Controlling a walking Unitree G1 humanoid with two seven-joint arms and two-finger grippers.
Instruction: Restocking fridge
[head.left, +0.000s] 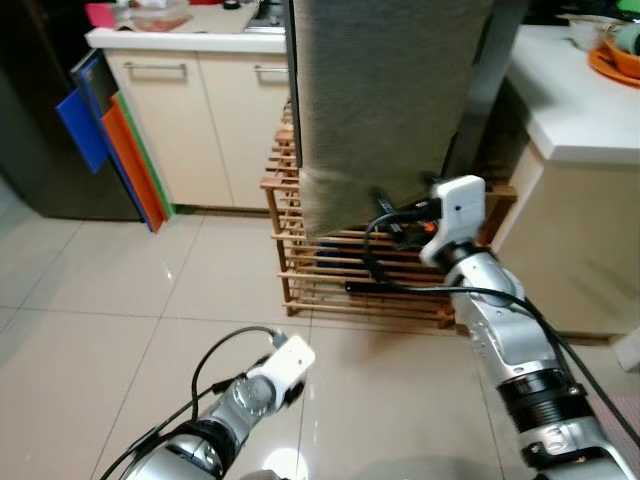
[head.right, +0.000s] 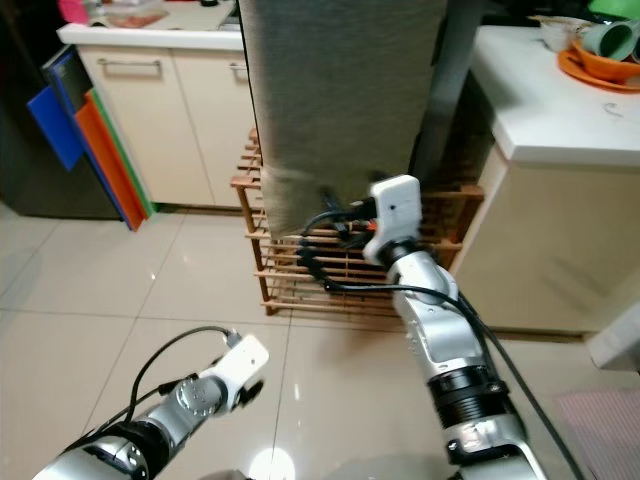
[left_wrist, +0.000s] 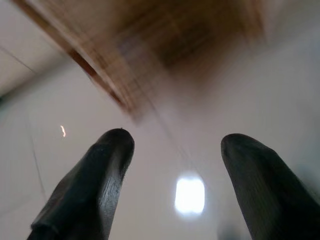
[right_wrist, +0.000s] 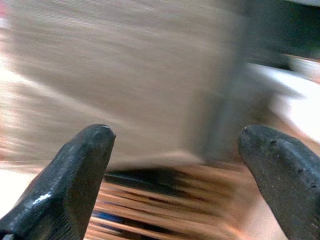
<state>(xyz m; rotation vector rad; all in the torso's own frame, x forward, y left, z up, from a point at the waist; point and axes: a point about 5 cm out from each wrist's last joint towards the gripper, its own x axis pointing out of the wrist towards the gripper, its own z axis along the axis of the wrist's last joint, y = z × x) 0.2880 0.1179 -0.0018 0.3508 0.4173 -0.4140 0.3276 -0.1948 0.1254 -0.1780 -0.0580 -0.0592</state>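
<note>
Right gripper, fingers released and empty, is raised at frame centre before the cloth over the rack; left gripper likewise released, low; step undeterminable.

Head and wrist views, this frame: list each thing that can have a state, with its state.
Right gripper: open, raised toward the grey cloth, holding nothing.
Left gripper: open, low over the floor, holding nothing.
Grey cloth: hanging down over the wooden rack.
Wooden rack: upright on the floor.
Cabinet drawers: shut.
Coloured boards: leaning against the cabinet.
</note>
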